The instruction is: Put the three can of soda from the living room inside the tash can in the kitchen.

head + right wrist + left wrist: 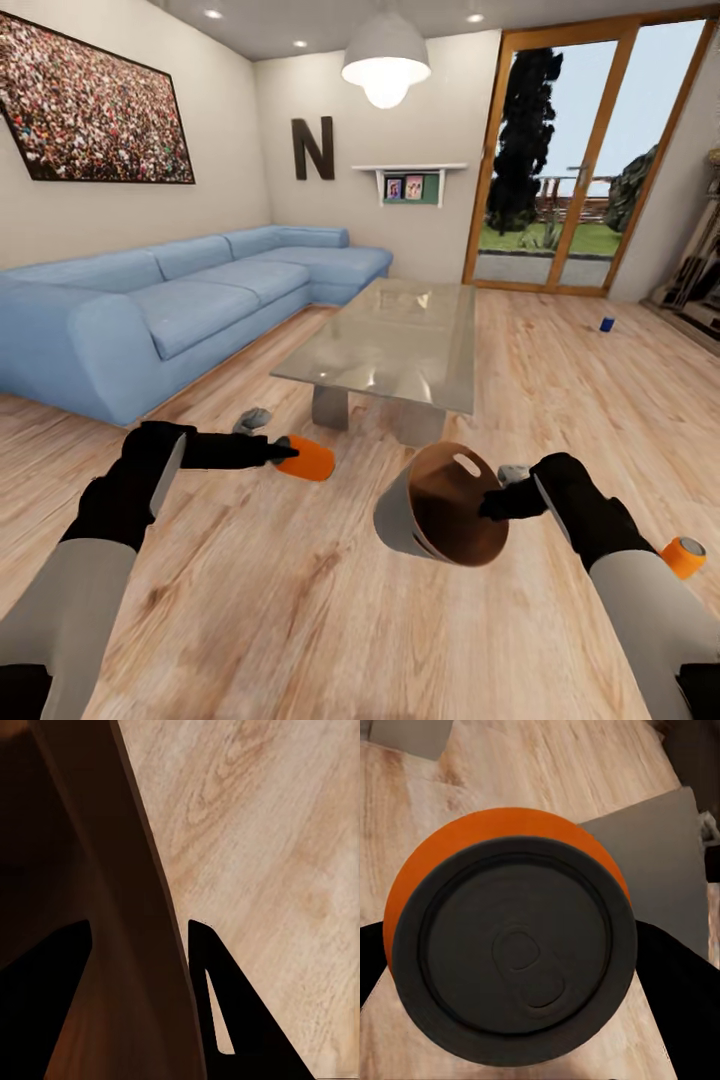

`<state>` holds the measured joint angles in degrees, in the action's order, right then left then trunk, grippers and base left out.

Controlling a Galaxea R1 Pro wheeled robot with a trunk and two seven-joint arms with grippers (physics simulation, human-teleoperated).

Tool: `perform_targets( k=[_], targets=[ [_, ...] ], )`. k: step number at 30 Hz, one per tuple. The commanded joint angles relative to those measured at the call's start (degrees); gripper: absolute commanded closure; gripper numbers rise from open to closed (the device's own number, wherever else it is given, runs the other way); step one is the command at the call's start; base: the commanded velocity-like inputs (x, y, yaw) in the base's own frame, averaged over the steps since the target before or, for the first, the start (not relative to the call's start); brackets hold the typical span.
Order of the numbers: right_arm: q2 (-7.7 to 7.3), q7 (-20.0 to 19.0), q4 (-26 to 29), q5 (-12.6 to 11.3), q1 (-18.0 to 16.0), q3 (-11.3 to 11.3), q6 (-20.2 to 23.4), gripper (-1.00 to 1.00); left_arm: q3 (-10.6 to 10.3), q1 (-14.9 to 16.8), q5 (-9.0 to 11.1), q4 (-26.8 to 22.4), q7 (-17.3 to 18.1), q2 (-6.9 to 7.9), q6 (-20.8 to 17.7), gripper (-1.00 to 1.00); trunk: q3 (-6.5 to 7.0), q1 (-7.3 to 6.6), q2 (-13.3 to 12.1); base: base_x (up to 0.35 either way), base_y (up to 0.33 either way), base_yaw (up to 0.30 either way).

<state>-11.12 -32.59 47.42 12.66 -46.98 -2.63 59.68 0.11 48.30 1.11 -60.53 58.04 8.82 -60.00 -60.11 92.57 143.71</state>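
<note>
- The trash can (440, 505) hangs tilted above the wood floor (300, 600), held by the right gripper (492, 503), which is clamped on its rim; the mouth faces the camera and shows a bare brown inner wall with nothing inside.
- The left gripper (283, 452) is closed on an orange soda can (309, 458), held on its side, well apart from the bin's mouth.
- A second orange can (684, 556) sits by the right forearm; a dark blue can (607, 323) stands on the floor near the glass doors (590, 150).
- The left wrist view shows the held can's (510, 952) grey top with its pull tab.
- The right wrist view shows the bin's rim (150, 907) passing between the two dark fingers (217, 997).
- A glass coffee table (390, 340) and blue sofa (150, 310) stand beyond.
</note>
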Motion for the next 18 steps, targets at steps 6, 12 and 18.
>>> perform_targets(
  k=[6, 12, 18],
  targets=[
    [0.55, -0.19, -3.72, -1.6, -0.06, -1.8, 0.32, 1.0, 0.15, -0.05, -0.43, -3.44, 3.41, 0.01, 0.0, 1.0, 1.34, -0.15, -0.08, 0.0, 0.0, 0.0],
    [1.6, -0.2, -6.67, -1.58, -0.12, -4.76, 0.32, 1.0, 0.03, -0.05, -0.42, -4.23, 6.76, 0.0, 0.0, 1.0, 2.67, -0.31, -0.16, 0.0, 0.0, 0.0],
    [3.05, -0.11, -8.2, -1.58, -0.13, -6.2, 0.32, 1.0, -0.08, -0.05, -0.48, -4.36, 8.79, -0.03, 0.0, 1.0, 3.56, -0.41, -0.22, 0.0, 0.0, 0.0]
  ],
)
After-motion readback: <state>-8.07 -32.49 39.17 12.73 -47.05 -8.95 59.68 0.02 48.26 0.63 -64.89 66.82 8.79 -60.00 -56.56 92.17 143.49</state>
